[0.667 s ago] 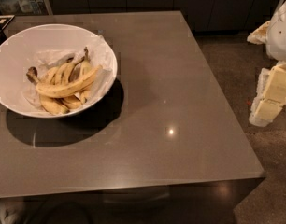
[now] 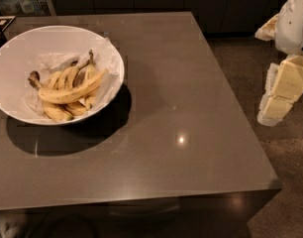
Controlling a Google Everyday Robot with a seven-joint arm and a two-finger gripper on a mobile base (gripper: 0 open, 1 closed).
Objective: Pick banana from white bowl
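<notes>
The banana (image 2: 72, 92) lay atop the other bananas (image 2: 60, 112) in the white bowl (image 2: 23, 51), near the far left corner of the desk (image 2: 191, 108). Its long axis ran roughly left to right. Your gripper (image 2: 277, 100) hung beyond the right edge, well apart, so you faced a leftward reach. It was spread wide open.

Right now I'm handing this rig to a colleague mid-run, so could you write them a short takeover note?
Gripper: hangs off the right edge of the table, far from the bowl, not on the banana.
Banana: lies across the top of the other bananas in the white bowl, which sits on the table's left side.
Done: no grasp yet.
Left: reach across to the bowl, grip the banana, lift it out.
</notes>
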